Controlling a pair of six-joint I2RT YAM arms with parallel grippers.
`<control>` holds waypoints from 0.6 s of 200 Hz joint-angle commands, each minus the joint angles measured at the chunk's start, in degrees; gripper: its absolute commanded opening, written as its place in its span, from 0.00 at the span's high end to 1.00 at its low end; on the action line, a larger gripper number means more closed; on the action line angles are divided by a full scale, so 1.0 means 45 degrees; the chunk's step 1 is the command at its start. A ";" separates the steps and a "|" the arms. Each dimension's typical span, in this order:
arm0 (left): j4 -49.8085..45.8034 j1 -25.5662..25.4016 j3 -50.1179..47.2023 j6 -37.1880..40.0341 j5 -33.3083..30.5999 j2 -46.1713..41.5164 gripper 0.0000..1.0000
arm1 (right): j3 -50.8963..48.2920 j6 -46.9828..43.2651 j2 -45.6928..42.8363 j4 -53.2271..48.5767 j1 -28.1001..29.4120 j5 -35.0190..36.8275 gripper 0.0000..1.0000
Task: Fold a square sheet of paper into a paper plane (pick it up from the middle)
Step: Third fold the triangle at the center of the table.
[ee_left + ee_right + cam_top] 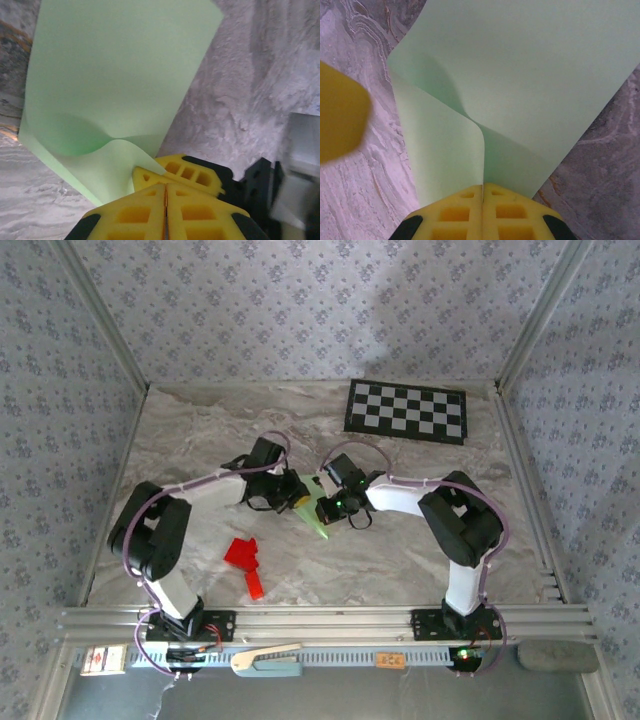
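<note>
The square sheet of paper (530, 75) is pale green, plain and unmarked. It is no longer flat. One side has rolled over in a soft, uncreased curl, so a loose flap lies over the wider panel, with a shadowed hollow where the two layers part. In the top view it shows as a narrow green sliver pointing toward 5 o'clock, near the middle of the marble table (420, 540).

The right gripper (483, 189) is closed on the paper, and the curled fold runs straight into the seam between its yellow pads. The left gripper (165, 187) also has its pads pressed together. Their tips are above the paper, and I see no paper pinched there. In the top view the left gripper sits at 9 o'clock of the sheet and the right at 3 o'clock, with their tips nearly touching.

Farther out, a red paper shape (245, 562) lies at 8 o'clock from the sheet, well apart. A black-and-white checkerboard (407, 410) lies at 1 o'clock, near the far edge.
</note>
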 commanded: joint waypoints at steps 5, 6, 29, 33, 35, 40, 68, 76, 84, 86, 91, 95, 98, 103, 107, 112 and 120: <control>0.0262 -0.0075 0.0032 -0.0083 0.0257 0.0490 0.91 | 0.0152 0.0139 0.0362 -0.0840 -0.0052 0.0565 1.00; 0.0280 -0.0077 0.0040 -0.0090 0.0268 0.0499 0.91 | 0.0152 0.0134 0.0362 -0.0845 -0.0062 0.0559 1.00; 0.0292 -0.0201 0.0027 -0.0007 0.0375 0.0845 0.91 | 0.0152 0.0148 0.0400 -0.0856 -0.0052 0.0595 1.00; 0.0279 -0.0231 0.0011 -0.0019 0.0367 0.0900 0.91 | 0.0152 0.0167 0.0401 -0.0865 -0.0052 0.0593 1.00; 0.0288 -0.0234 -0.0005 0.0005 0.0375 0.0913 0.91 | 0.0152 0.0168 0.0401 -0.0859 -0.0052 0.0593 1.00; 0.0312 -0.0229 -0.0048 0.0009 0.0358 0.0963 0.91 | 0.0137 0.0168 0.0401 -0.0867 -0.0061 0.0616 1.00; 0.0346 -0.0242 -0.0280 0.0042 0.0304 0.1113 0.92 | 0.0133 0.0207 0.0440 -0.0894 -0.0072 0.0649 1.00; 0.0305 -0.0239 -0.0342 0.0073 0.0275 0.1094 0.92 | 0.0132 0.0215 0.0441 -0.0905 -0.0072 0.0652 1.00; 0.0237 -0.0230 -0.0390 0.0128 0.0200 0.1091 0.92 | 0.0130 0.0241 0.0450 -0.0900 -0.0072 0.0670 1.00; 0.0224 -0.0238 -0.0393 0.0144 0.0186 0.1103 0.92 | 0.0132 0.0245 0.0442 -0.0902 -0.0081 0.0670 1.00; 0.0152 -0.0236 -0.0392 0.0191 0.0164 0.1112 0.92 | 0.0132 0.0246 0.0450 -0.0892 -0.0072 0.0671 1.00; 0.0092 -0.0231 -0.0401 0.0228 0.0148 0.1108 0.92 | 0.0127 0.0246 0.0458 -0.0909 -0.0072 0.0671 1.00; 0.0067 -0.0241 -0.0411 0.0253 0.0129 0.1112 0.92 | 0.0134 0.0251 0.0459 -0.0926 -0.0072 0.0671 1.00; 0.0039 -0.0230 -0.0402 0.0287 0.0096 0.1106 0.92 | 0.0151 0.0264 0.0479 -0.0941 -0.0072 0.0693 1.00; 0.0023 -0.0232 -0.0419 0.0302 0.0075 0.1113 0.92 | 0.0152 0.0266 0.0475 -0.0954 -0.0081 0.0706 1.00; -0.0012 -0.0229 -0.0438 0.0327 0.0048 0.1134 0.92 | 0.0151 0.0266 0.0479 -0.0959 -0.0072 0.0719 1.00; -0.0067 -0.0232 -0.0422 0.0385 0.0007 0.1134 0.92 | 0.0156 0.0266 0.0479 -0.0993 -0.0057 0.0734 1.00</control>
